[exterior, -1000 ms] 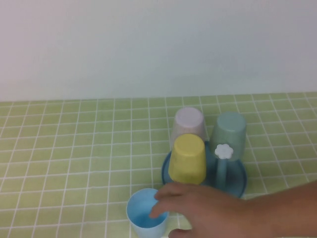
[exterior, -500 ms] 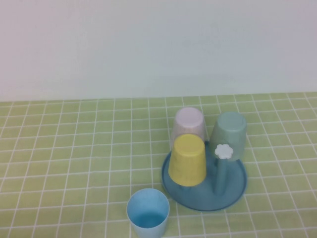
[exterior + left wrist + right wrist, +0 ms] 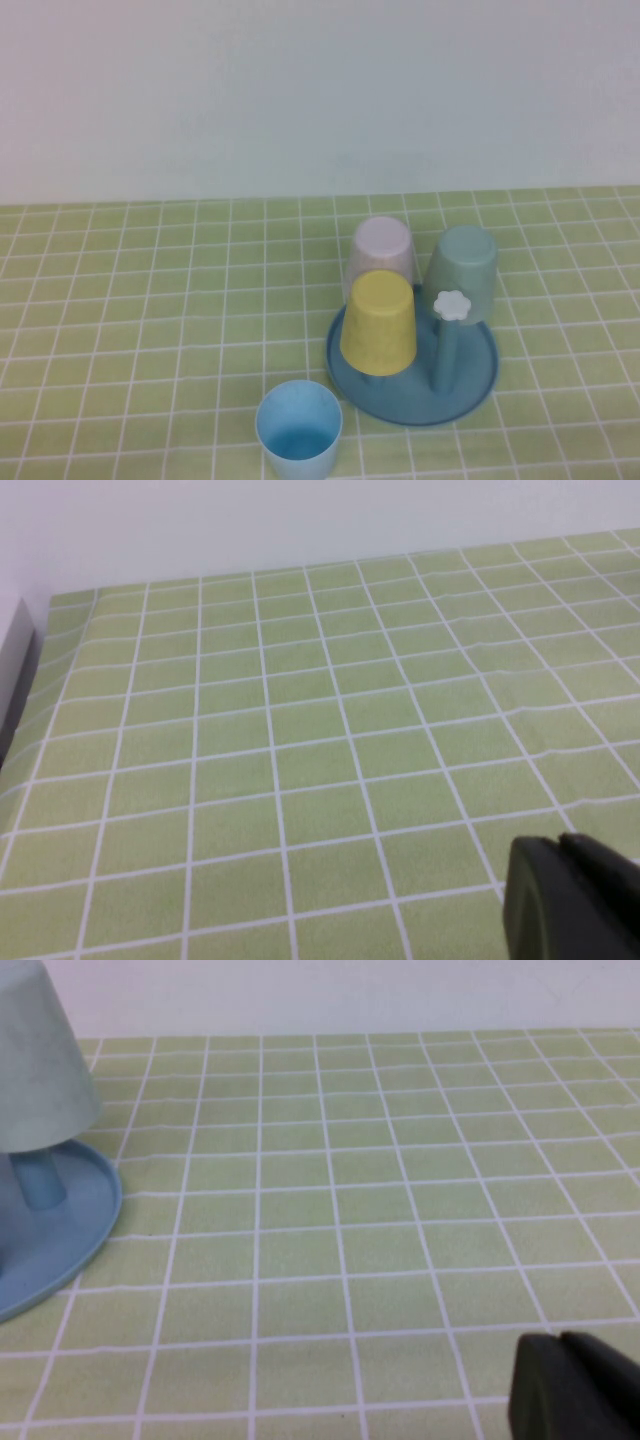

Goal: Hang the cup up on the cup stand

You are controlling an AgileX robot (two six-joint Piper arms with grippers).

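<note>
So the cup (image 3: 298, 431) is sitting upright, mouth up, on the green tiled table (image 3: 150, 300) near the front edge — just beside the cup stand (image 3: 480, 375), off its front-left rim and not touching it as far as I can see. The stand already carries three upside-down cups: a yellow cup (image 3: 379, 322) at the front, a pale pink cup (image 3: 383, 250) behind it, and a teal-green cup (image 3: 462, 265) at the back right (its side also fills a corner of my right wrist view (image 3: 35, 1070)). One peg (image 3: 447, 350) with a white flower knob (image 3: 453, 305) stands bare at the stand's front right.

My grippers aren't anywhere near any of it — neither shows in the high view. My left gripper (image 3: 575, 900) is only a dark tip over bare tiles, jaws together, nothing in them. My right gripper (image 3: 580, 1385) is the same deal, closed and empty, with the stand's rim (image 3: 95, 1225) well off to one side. The light blue cup doesn't appear in either wrist view.
</note>
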